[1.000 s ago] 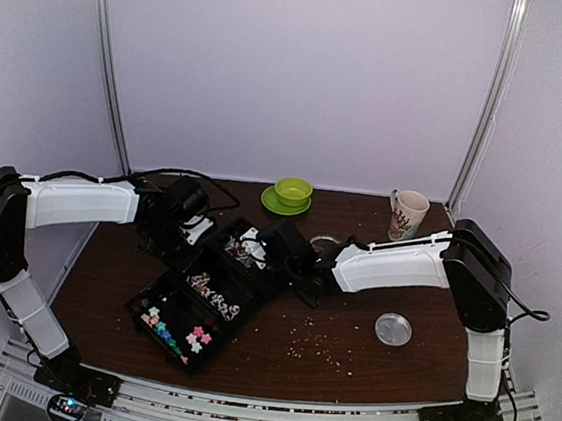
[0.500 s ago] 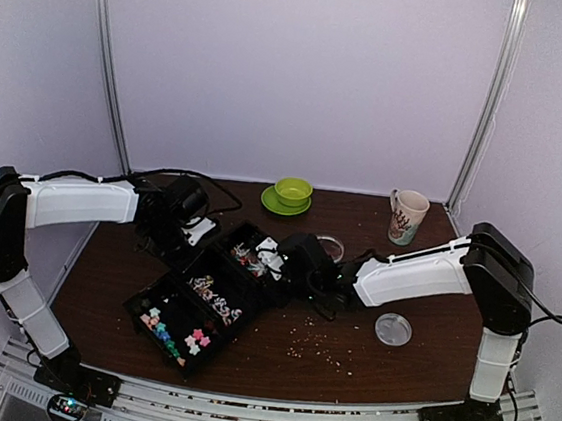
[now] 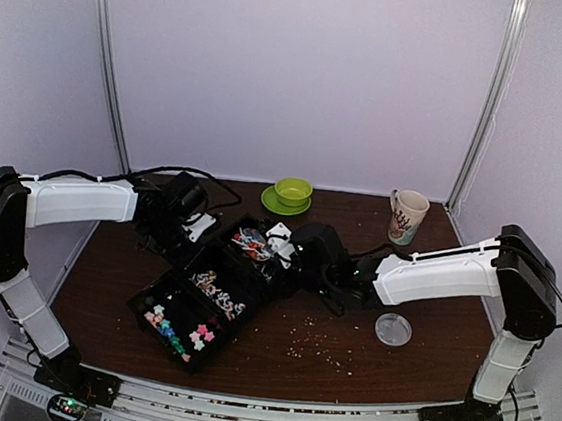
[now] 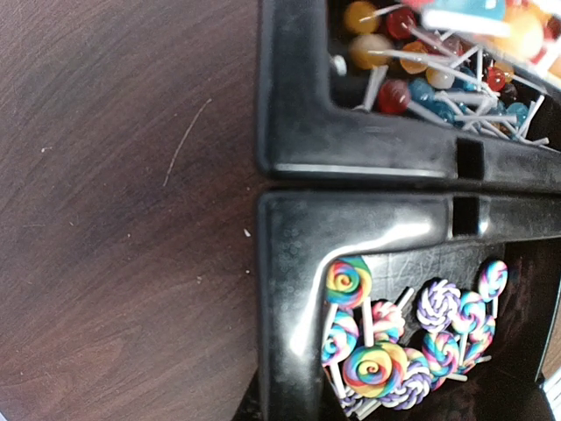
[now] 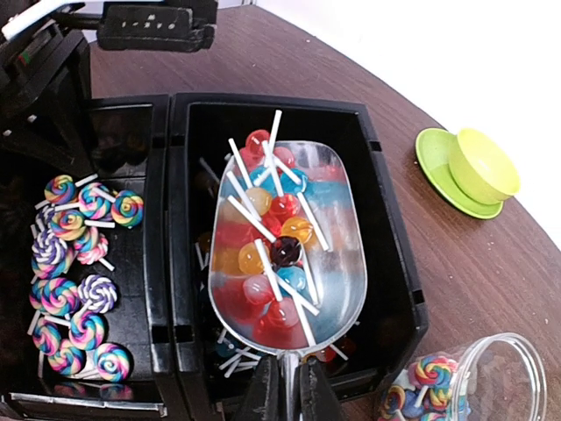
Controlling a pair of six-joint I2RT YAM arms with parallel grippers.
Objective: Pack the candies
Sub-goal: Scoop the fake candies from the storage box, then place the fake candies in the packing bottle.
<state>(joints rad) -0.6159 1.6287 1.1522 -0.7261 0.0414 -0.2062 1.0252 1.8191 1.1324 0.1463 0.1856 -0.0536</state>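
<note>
A black three-part tray [image 3: 147,302] lies slantwise on the table. Its near part holds pastel candies [image 3: 176,328], the middle part swirl lollipops [image 5: 74,272] and the far part round lollipops [image 4: 438,61]. My right gripper [image 5: 287,390] is shut on the handle of a clear scoop [image 5: 285,246]. The scoop is full of round lollipops and hangs over the far part. My left gripper [image 3: 196,228] sits at the tray's back-left rim [image 4: 298,132], shut on it; its fingers hardly show in the left wrist view.
A clear jar [image 5: 465,386] with swirl lollipops stands right of the tray, by my right wrist. Its lid [image 3: 393,329] lies further right. A green bowl on a saucer [image 3: 293,192] and a mug [image 3: 407,215] stand at the back. Crumbs [image 3: 322,346] dot the front.
The right arm's elbow has swung out to the right and the scoop has shifted slightly back over the far part. The left arm has stayed put.
</note>
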